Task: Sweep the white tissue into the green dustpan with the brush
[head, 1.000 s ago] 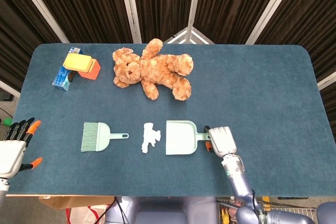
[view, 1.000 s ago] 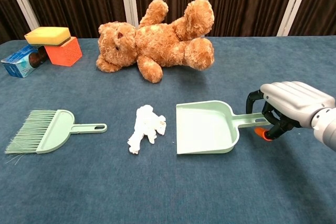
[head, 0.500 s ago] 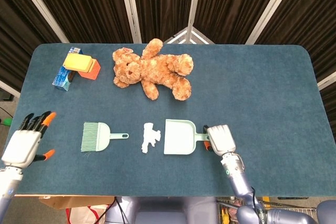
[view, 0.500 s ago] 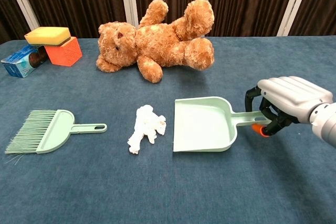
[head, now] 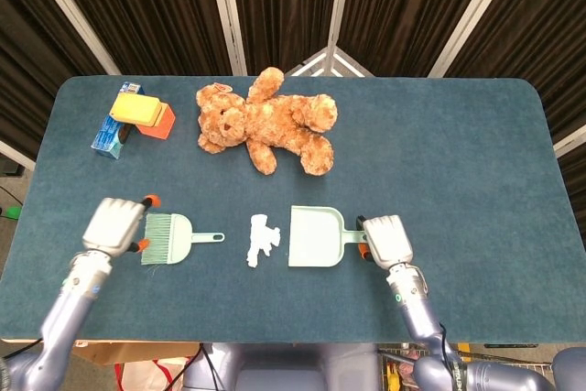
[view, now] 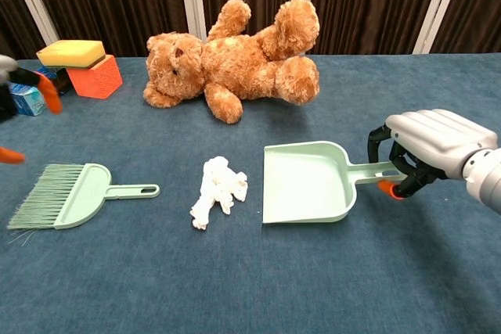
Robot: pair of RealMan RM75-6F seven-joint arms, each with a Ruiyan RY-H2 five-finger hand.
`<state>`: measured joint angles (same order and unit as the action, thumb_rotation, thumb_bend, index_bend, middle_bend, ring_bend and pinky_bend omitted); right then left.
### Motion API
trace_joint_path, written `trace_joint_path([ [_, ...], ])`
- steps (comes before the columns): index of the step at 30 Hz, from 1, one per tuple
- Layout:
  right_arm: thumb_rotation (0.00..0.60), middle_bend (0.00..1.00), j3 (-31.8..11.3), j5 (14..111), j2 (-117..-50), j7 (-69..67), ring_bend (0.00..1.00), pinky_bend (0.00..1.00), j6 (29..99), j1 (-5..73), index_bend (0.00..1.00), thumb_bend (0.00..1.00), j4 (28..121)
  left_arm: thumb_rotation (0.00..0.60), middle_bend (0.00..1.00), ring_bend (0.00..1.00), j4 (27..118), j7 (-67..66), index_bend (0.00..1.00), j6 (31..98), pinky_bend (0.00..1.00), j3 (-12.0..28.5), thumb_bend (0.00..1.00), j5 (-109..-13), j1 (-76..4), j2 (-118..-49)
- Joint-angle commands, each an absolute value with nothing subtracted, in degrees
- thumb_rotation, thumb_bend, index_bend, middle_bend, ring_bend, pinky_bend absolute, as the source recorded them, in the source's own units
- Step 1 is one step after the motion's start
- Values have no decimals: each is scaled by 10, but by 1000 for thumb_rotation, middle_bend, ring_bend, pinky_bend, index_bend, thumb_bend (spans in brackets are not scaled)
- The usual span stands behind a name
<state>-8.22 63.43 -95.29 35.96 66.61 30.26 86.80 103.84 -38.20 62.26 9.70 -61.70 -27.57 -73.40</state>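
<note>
The brush [head: 169, 237] lies flat on the bench [head: 458, 153], handle toward 3 o'clock, bristles toward 9. My left robot hand [head: 113, 224] hovers at its bristle end, holding nothing; how far it is spread, I cannot tell. My right robot hand [head: 385, 240] grips the dustpan [head: 316, 237] handle, mouth facing the tissue [head: 261, 239] at 9 o'clock.

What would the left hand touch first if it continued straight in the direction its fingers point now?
Probably the brush: the left hand points right, its fingertips at the bristle end. Whether it is above the bristles or level with them is unclear.
</note>
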Motion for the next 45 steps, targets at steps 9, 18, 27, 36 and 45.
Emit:
trace_joint_path([
  [9, 600, 860, -82, 631, -948, 349, 873, 887, 666, 302, 682, 466, 862, 600, 999, 1000, 1015, -505, 453, 630, 1000, 92, 304, -457, -363, -858],
  [18, 600, 860, -81, 632, -948, 353, 873, 887, 665, 306, 682, 466, 861, 600, 999, 1000, 995, -561, 456, 674, 1000, 74, 305, -433, -393, -902],
  [27, 600, 860, -80, 632, -945, 349, 873, 887, 663, 306, 682, 467, 857, 600, 1000, 1000, 963, -580, 459, 688, 1000, 78, 363, -380, -413, -943],
  [36, 600, 860, -79, 635, -941, 341, 873, 887, 661, 307, 682, 467, 854, 600, 1000, 1000, 946, -573, 450, 697, 1000, 80, 406, -368, -423, -960],
  [45, 600, 860, -78, 634, -941, 340, 873, 887, 660, 307, 682, 467, 850, 600, 1000, 1000, 930, -567, 440, 692, 1000, 74, 408, -350, -427, -964],
])
